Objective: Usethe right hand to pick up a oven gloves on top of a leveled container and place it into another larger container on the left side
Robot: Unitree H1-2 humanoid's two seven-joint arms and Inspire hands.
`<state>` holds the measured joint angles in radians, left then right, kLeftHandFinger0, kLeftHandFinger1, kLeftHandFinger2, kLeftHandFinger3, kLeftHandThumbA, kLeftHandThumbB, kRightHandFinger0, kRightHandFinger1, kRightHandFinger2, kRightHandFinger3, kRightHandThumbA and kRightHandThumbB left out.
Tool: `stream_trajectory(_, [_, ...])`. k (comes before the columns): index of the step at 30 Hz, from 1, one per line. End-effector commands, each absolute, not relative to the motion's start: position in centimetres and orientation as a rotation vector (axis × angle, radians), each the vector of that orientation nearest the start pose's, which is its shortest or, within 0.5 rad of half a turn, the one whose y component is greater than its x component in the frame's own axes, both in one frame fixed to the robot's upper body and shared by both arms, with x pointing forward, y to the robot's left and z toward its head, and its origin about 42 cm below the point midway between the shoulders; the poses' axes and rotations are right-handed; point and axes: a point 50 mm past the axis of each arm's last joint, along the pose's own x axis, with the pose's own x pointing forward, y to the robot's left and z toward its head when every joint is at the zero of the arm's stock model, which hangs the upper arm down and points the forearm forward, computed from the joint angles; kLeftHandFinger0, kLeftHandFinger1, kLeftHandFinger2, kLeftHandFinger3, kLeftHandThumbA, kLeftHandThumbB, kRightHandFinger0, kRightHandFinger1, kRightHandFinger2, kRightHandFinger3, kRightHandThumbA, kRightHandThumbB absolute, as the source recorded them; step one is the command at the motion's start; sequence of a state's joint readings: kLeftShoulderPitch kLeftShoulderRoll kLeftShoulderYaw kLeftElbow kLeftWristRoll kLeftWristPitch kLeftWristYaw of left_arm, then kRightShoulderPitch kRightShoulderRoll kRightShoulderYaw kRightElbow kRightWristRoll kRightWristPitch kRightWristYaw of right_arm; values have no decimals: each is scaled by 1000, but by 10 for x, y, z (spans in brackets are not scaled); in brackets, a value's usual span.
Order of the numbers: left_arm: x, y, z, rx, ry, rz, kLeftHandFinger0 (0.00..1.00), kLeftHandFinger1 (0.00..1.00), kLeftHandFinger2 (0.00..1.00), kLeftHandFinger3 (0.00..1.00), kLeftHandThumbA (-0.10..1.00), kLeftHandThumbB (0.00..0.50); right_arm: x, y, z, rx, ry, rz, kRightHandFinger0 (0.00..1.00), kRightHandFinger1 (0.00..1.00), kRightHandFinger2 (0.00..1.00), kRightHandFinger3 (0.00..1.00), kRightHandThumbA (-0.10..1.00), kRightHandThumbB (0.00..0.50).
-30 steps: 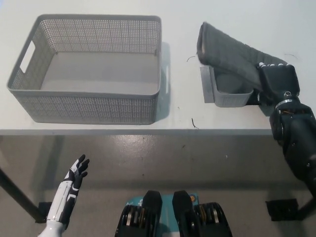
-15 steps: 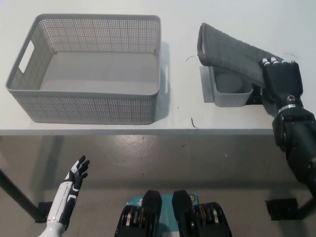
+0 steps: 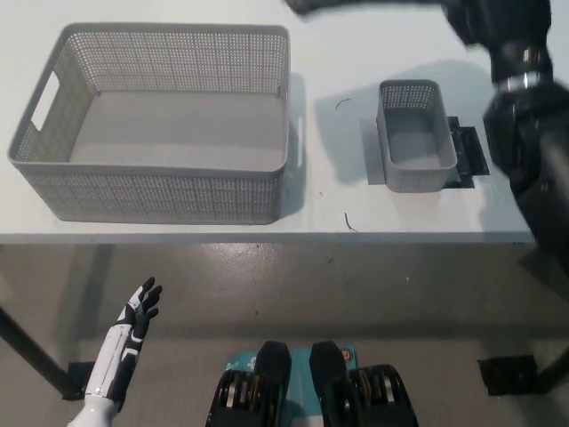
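Observation:
My black right hand (image 3: 498, 20) is raised at the top right of the head view, blurred by motion. It is shut on the dark grey oven glove (image 3: 356, 4), of which only a thin strip shows along the top edge. Below it the small grey mesh container (image 3: 413, 133) stands uncovered on the white table (image 3: 329, 62), with nothing inside. The large grey mesh basket (image 3: 160, 191) sits at the left of the table, also with nothing in it. My white left hand (image 3: 138, 313) rests at the lower left below the table edge, fingers apart.
A black flat piece (image 3: 468, 151) lies under the small container's right side. A grey base plate (image 3: 372, 151) shows at its left. The table's front edge (image 3: 267, 238) runs across the middle, with grey floor below.
My right hand has lifted the oven glove off the small container and carried it up to the top edge. The container is now uncovered. The left hand has not moved.

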<state>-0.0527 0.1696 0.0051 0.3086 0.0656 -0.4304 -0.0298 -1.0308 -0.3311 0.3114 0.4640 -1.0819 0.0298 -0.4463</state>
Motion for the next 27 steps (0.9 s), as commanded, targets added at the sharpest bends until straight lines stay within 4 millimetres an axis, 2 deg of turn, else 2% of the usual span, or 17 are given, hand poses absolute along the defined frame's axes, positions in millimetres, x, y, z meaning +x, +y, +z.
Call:
stream_trajectory(1, [296,276,74,258,-242,-84,1000,1000,1000,1000,1000,500,501,-161,462,-1358,-1141,-449,0,180,624,149,-100,263])
stream_trajectory(4, [295,276,73,249,-237,-85,1000,1000,1000,1000,1000,500,498,-152,465,-1360,-1157,-425,0,172,633,187,-100,276])
stream_trajectory(5, [294,276,73,249,-237,-85,1000,1000,1000,1000,1000,500,497,-145,467,-1353,-1170,-406,0,155,595,239,-100,303])
stream_trajectory(6, [294,276,73,249,-236,-84,1000,1000,1000,1000,1000,500,497,-140,468,-1350,-1179,-396,0,116,541,222,-100,312])
stream_trajectory(7, [294,276,73,253,-239,-86,1000,1000,1000,1000,1000,500,496,-136,470,-1348,-1177,-379,0,79,476,393,-100,345])
stream_trajectory(8, [293,276,72,254,-235,-89,1000,1000,1000,1000,1000,500,498,-129,470,-1360,-1199,-366,0,60,451,224,-100,322])
stream_trajectory(9, [291,277,71,256,-230,-89,1000,1000,1000,1000,1000,500,499,-124,468,-1358,-1216,-353,0,52,450,195,-100,322])
stream_trajectory(10, [291,277,70,253,-228,-89,1000,1000,1000,1000,1000,500,502,-119,467,-1359,-1218,-349,0,58,491,165,-100,315])
stream_trajectory(11, [290,277,69,250,-224,-92,1000,1000,1000,1000,1000,500,504,-116,465,-1363,-1220,-347,0,73,534,192,-100,309])
stream_trajectory(13, [289,276,67,243,-217,-98,1000,1000,1000,1000,1000,500,509,-102,463,-1389,-1196,-321,0,130,627,313,-100,266])
stream_trajectory(15, [289,276,67,252,-216,-102,1000,1000,1000,1000,1000,500,515,-93,461,-1401,-1181,-289,0,168,668,422,-100,252])
stream_trajectory(17, [289,275,67,260,-217,-104,1000,1000,1000,1000,1000,500,522,-79,459,-1397,-1176,-264,0,153,633,486,-100,233])
stream_trajectory(21, [291,273,67,251,-216,-109,1000,1000,1000,1000,1000,500,532,-49,452,-1416,-1145,-219,0,133,614,498,-100,276])
stream_trajectory(22, [290,273,67,253,-215,-112,1000,1000,1000,1000,1000,500,534,-38,450,-1431,-1129,-208,0,95,580,462,-100,283])
stream_trajectory(24, [290,272,67,253,-216,-115,1000,1000,1000,1000,1000,500,537,-20,447,-1444,-1107,-173,0,12,464,494,-100,280])
stream_trajectory(25, [289,271,66,259,-215,-117,1000,1000,1000,1000,1000,500,538,-12,443,-1450,-1106,-173,0,0,371,356,-100,290])
stream_trajectory(27, [289,272,66,260,-213,-120,1000,1000,1000,1000,1000,500,539,6,440,-1457,-1085,-159,0,0,265,305,-100,303])
